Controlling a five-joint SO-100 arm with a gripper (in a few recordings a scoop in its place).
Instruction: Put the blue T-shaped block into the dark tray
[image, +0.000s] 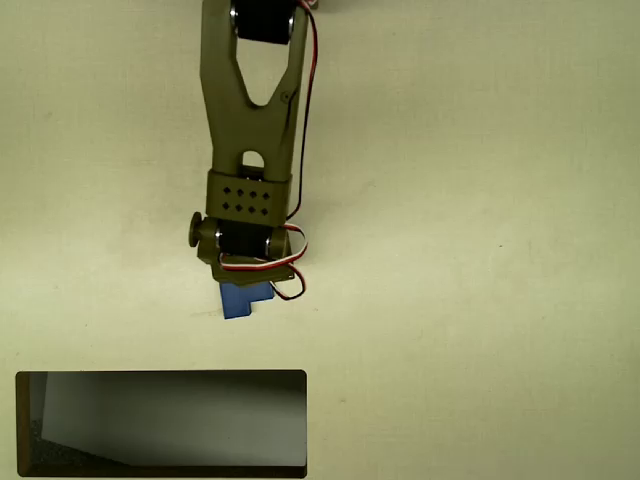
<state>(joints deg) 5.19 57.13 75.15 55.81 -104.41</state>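
Block, the blue T-shaped block (240, 299), pokes out beneath jaws, above dark tray (160, 377).

Your overhead view is evenly and brightly lit; the table (480, 200) reads as a pale cream field with a faint yellow-green cast and slight darkening toward the corners. Shadows are soft and short: you get a thin dark fringe beside the arm (250, 110) and a small one left of the blue T-shaped block (240, 299). The dark tray (160, 424) carries a broad whitish glare across its glossy inside, darker at its left end. Focus is slightly soft throughout, with fine grain.
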